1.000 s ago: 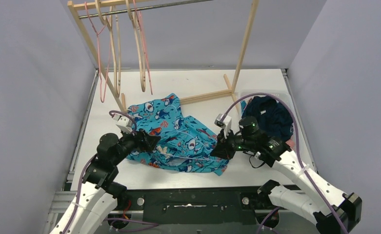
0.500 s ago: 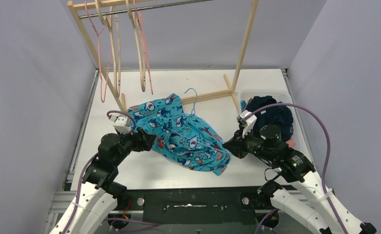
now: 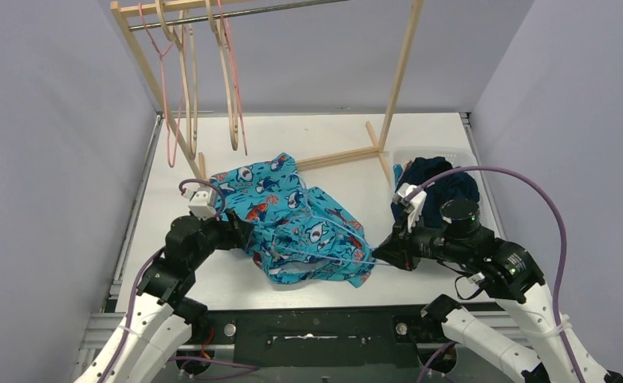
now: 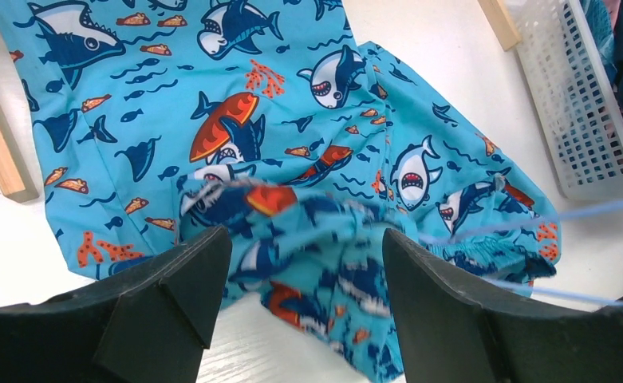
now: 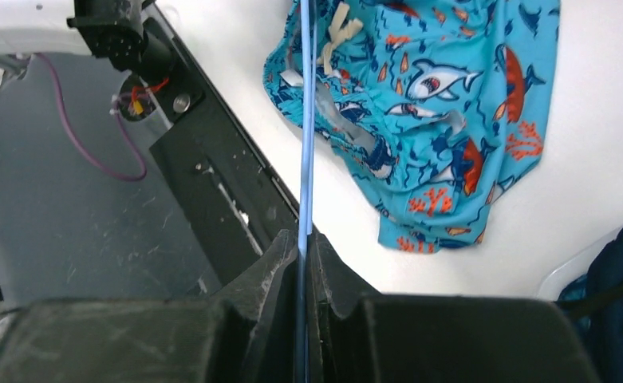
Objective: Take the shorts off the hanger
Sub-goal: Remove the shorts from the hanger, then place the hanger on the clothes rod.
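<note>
The teal shark-print shorts (image 3: pixel 296 223) lie crumpled on the white table between my two arms. They fill the left wrist view (image 4: pixel 236 120). A thin light-blue wire hanger (image 3: pixel 332 257) runs out of their near edge to the right. My right gripper (image 3: pixel 384 254) is shut on that wire (image 5: pixel 306 159), which passes straight between its fingers (image 5: pixel 280 263); the shorts (image 5: pixel 443 104) lie beyond. My left gripper (image 3: pixel 240 231) is open over the shorts' left edge, its jaws wide apart with fabric between them (image 4: pixel 304 239), not pinched.
A white basket (image 3: pixel 431 152) at the right holds dark navy shorts (image 3: pixel 443 187); it also shows in the left wrist view (image 4: pixel 587 120). The wooden rack (image 3: pixel 400 72) stands at the back with empty wooden hangers (image 3: pixel 232 96) and pink hangers (image 3: pixel 167 104). Its base bar (image 3: pixel 336 158) lies behind the shorts.
My right gripper has risen and moved slightly to the right with the blue hanger. The hanger's hook is no longer seen behind the shorts, and the shorts have bunched. The left gripper has barely moved.
</note>
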